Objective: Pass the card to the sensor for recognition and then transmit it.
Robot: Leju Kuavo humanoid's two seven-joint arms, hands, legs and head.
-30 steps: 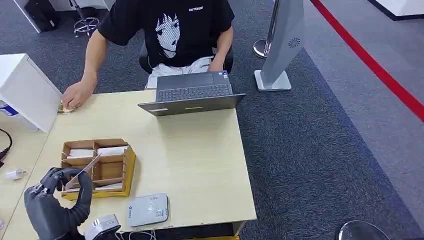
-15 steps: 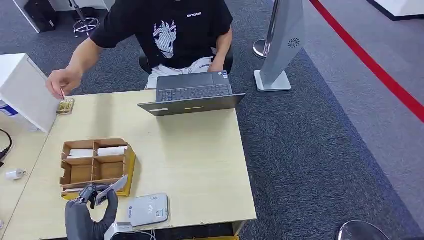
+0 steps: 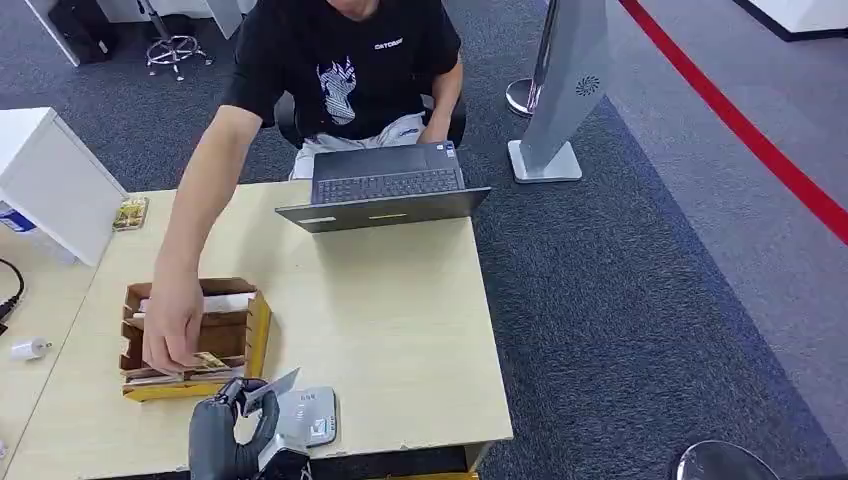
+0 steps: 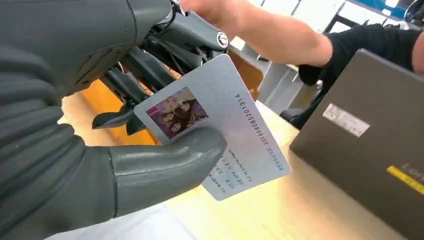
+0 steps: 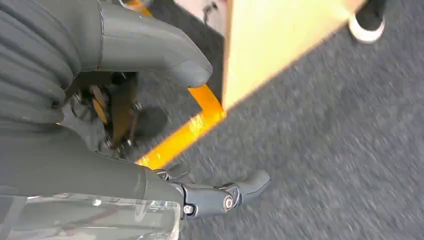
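Observation:
My left hand pinches a grey card at the table's front edge. The card is tilted just above the far-left corner of the white sensor; I cannot tell whether they touch. In the left wrist view the thumb presses the card against the dark fingers, with a small photo and a printed number facing the camera. My right hand hangs beside the table over grey carpet, fingers apart and holding nothing.
A person's hand reaches into the wooden card box just left of the sensor. A half-open laptop stands at the far edge. A white cabinet borders the far left. Bare tabletop lies to the right.
My left hand has carried the card down and rightward, from above the box to the sensor. The person's hand has moved from the far-left corner into the box.

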